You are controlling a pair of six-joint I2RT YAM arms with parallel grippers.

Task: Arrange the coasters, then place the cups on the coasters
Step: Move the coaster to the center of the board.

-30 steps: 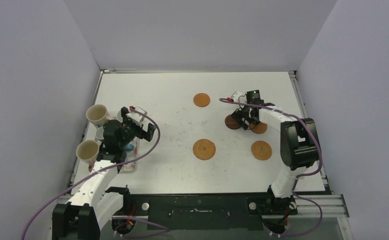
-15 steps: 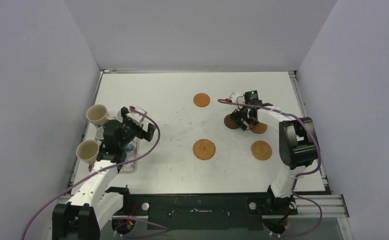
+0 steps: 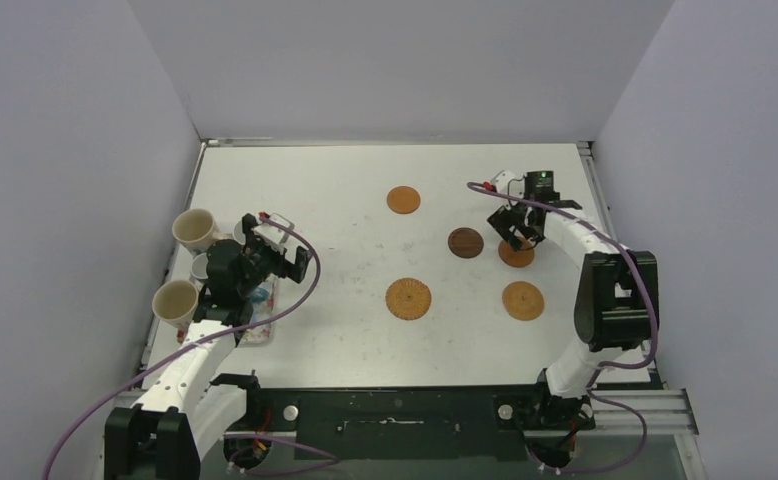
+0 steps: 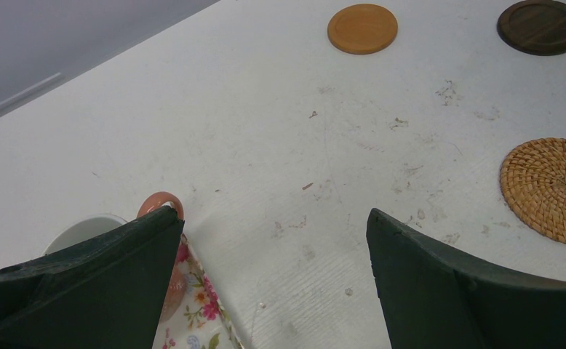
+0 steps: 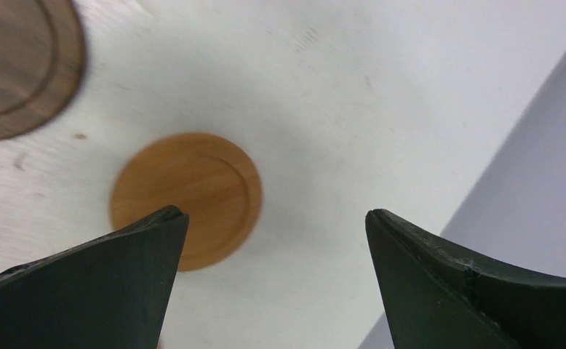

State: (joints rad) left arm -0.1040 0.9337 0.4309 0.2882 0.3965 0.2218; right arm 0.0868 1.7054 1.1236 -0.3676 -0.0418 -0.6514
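A: Right gripper (image 3: pixel 521 228), jaws?
B: Spread wide, nothing between them. It hangs over a smooth orange coaster (image 5: pixel 193 193) lying flat on the table (image 3: pixel 335 190). No fingertip touches it.
A: Around it?
B: The dark brown coaster (image 3: pixel 466 243) is just left of it, with a gap and no overlap. The right woven coaster (image 3: pixel 523 300) is nearer the arm bases, apart.
A: Other coasters?
B: The middle woven coaster (image 3: pixel 408 298) is at table centre. The far orange coaster (image 3: pixel 403 200) is beyond it, well apart. All five are bare, no cup on any.
A: Left gripper (image 3: pixel 283 258)?
B: Jaws spread too, empty. It hovers over the right edge of the floral tray (image 4: pixel 201 314).
A: Cups?
B: All are at the left side. Two cream cups (image 3: pixel 195 230) stand upright by the table's left edge, one far and one near. The small grey cup (image 3: pixel 201 266) is between them. The pink cup (image 4: pixel 161 206) shows only its handle and part of its rim, behind the left finger at the tray. The blue cup (image 3: pixel 261 296) is mostly hidden under the arm, on the tray.
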